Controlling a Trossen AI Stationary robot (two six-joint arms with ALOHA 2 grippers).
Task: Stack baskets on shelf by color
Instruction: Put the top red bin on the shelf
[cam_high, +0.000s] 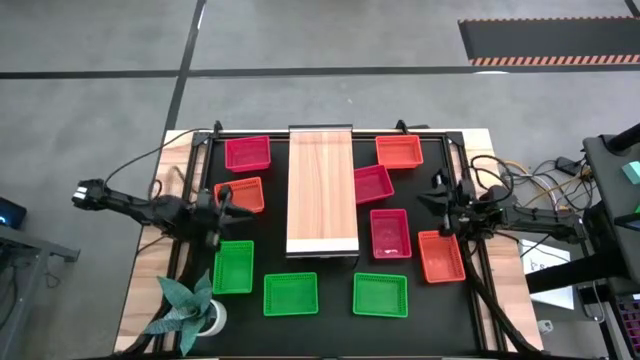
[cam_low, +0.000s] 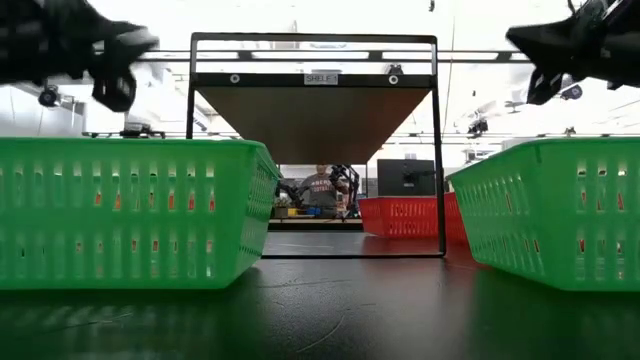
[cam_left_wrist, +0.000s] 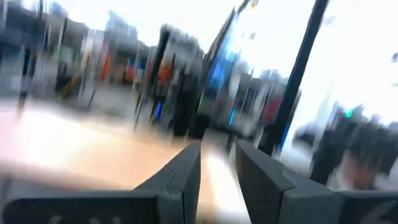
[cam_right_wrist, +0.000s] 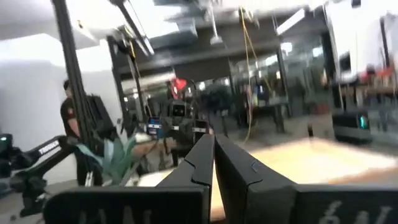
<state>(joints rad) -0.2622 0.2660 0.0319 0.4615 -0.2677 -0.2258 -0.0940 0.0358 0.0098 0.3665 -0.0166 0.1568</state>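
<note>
The light-wood shelf (cam_high: 322, 190) lies along the middle of the black table. Pink baskets (cam_high: 247, 153) (cam_high: 373, 184) (cam_high: 390, 233), orange baskets (cam_high: 399, 151) (cam_high: 240, 195) (cam_high: 441, 256) and green baskets (cam_high: 233, 267) (cam_high: 291, 294) (cam_high: 380, 295) rest flat on the table around it. My left gripper (cam_left_wrist: 217, 158) hovers at the left, beside the left orange basket. It is open a little, with nothing between its fingers. My right gripper (cam_right_wrist: 213, 149) hovers at the right, near the right pink basket, shut and empty. In the low view both grippers (cam_low: 110, 60) (cam_low: 545, 60) hang high above the green baskets.
A potted plant (cam_high: 190, 305) stands at the table's near left corner. Cables (cam_high: 530, 185) trail off the right side. In the low view the shelf's black frame (cam_low: 313, 45) rises mid-table, and a person (cam_low: 320, 190) sits in the room beyond.
</note>
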